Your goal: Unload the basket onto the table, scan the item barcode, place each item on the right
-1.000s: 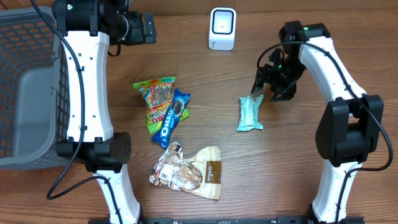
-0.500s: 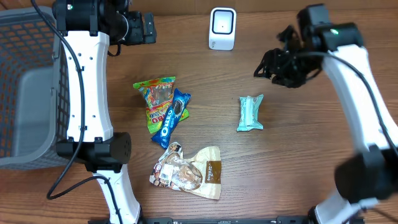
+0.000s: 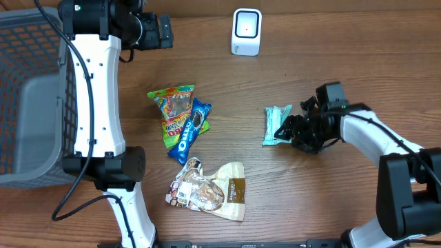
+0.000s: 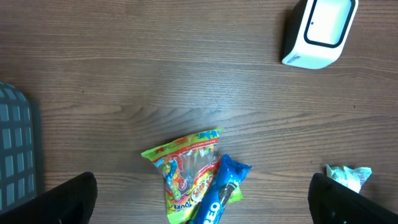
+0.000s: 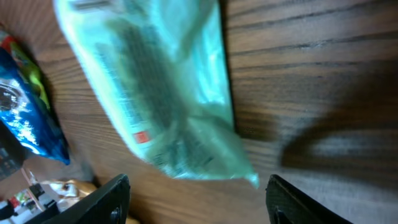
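The right gripper [image 5: 198, 190] is held low over the bench [image 3: 331, 200] with its jaws spread and nothing between them. The mint-green packet [image 3: 277, 126] lies flat just ahead of the fingertips (whether it is touched cannot be told). The grasp is best made by setting the jaws astride the packet's narrow width near its middle and closing them firmly before any lift, so the printed side can be presented to the scanner [image 3: 247, 31], well apart at the far edge.

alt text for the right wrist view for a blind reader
A blurred mint-green snack packet lies on the wooden table, filling the upper left. The open right gripper frames the bottom edge just below it; a blue packet peeks in at far left.
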`<state>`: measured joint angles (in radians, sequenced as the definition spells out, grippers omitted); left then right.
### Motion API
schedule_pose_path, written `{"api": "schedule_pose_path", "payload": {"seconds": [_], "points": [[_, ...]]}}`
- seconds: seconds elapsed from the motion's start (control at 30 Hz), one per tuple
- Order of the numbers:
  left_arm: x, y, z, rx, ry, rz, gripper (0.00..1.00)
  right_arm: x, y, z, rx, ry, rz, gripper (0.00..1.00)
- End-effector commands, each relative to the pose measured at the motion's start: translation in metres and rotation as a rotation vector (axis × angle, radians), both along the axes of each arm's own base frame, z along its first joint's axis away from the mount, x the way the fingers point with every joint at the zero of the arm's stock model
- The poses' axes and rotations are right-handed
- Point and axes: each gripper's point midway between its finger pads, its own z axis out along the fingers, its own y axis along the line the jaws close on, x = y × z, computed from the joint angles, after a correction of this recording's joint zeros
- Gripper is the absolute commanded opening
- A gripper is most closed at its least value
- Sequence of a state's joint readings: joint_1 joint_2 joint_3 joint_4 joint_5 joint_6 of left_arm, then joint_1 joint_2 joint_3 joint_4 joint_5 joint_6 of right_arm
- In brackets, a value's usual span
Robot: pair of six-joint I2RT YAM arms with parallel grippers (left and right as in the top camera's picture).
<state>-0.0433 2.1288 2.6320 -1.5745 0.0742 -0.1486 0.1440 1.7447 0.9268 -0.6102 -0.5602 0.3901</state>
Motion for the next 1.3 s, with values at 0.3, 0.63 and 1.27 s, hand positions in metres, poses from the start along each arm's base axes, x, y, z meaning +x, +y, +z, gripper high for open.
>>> {"api": "schedule_pose_path", "payload": {"seconds": [0.3,0.63,1.27], "points": [[0.003,0.002,-0.002,0.000,0.002,0.010,1.00,0.027,0.006,0.005,0.040,-0.171,0.010,0.73],[0.003,0.002,-0.002,0.000,0.002,0.010,1.00,0.025,0.006,-0.017,0.028,-0.143,0.041,0.57],[0.003,0.002,-0.002,0.001,0.002,0.010,1.00,0.042,0.003,0.030,-0.023,-0.183,0.108,0.04]]}}
